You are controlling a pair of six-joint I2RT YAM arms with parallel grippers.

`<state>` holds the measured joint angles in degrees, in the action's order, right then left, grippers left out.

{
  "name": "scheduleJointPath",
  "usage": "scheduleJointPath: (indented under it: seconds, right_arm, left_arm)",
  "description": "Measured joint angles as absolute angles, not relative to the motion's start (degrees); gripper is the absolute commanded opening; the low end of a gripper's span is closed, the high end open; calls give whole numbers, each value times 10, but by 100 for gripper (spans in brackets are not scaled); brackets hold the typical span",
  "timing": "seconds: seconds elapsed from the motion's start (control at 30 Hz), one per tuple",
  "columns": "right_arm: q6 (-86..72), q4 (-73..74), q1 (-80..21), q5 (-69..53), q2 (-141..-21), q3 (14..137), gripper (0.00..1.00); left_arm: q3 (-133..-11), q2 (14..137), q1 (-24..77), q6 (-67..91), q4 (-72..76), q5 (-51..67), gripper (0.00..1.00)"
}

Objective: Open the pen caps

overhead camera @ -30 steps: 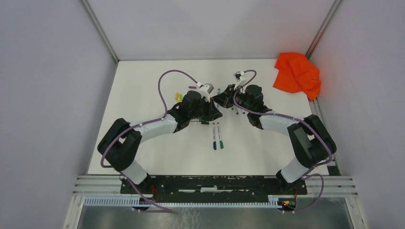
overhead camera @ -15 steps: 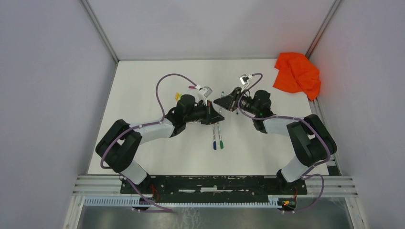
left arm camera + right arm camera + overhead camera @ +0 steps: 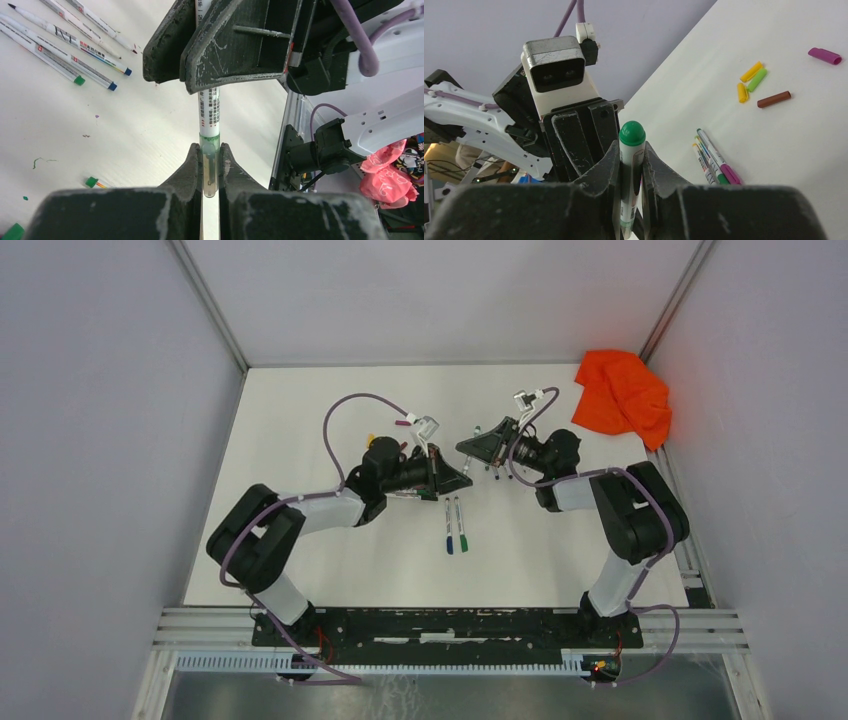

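Green cap [image 3: 210, 167] is on the end of a white pen [image 3: 214, 107], and the left gripper [image 3: 209, 150] is clenched right on it, fingers pressing both sides. The barrel runs straight across into the right gripper [image 3: 630, 147], which is clamped hard on the printed shaft, with a rounded green end poking up between its fingers. The pen is held in the air between the two, above the middle of the white table [image 3: 300, 490]. Below, loose caps [image 3: 756, 80] lie in a small cluster: yellow, green and dark red, with a magenta one set apart. More pens [image 3: 75, 50] lie flat side by side nearby. An orange cloth [image 3: 620, 390] sits in the far right corner.
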<state>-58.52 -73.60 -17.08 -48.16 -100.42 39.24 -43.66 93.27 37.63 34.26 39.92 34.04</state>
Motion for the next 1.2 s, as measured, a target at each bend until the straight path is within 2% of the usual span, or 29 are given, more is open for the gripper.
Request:
scheduleJointPath:
  seconds: [0.2,0.37,0.5,0.83,1.0,1.2]
  right_arm:
    - [-669,-822,-150,-514,-1055,411,0]
    - [-676,-828,-144,-511,-1061,413,0]
    - [-611,-717,-144,-488,-1031,418,0]
    - [-458,-358,-154,-376,-941,486,0]
    - [-432,-266,-168,-329,-921,495,0]
    - [-427,-225,-175,-300,-900,497,0]
  left_arm:
    - [-440,943,370,343,424,346,2]
    - [-440,946,368,340,428,332,2]
    - [-445,940,378,309,393,277,2]
    - [-483,923,446,235,293,27,2]
    - [-485,922,488,216,265,-83,2]
    - [-495,923,535,208,248,-196,2]
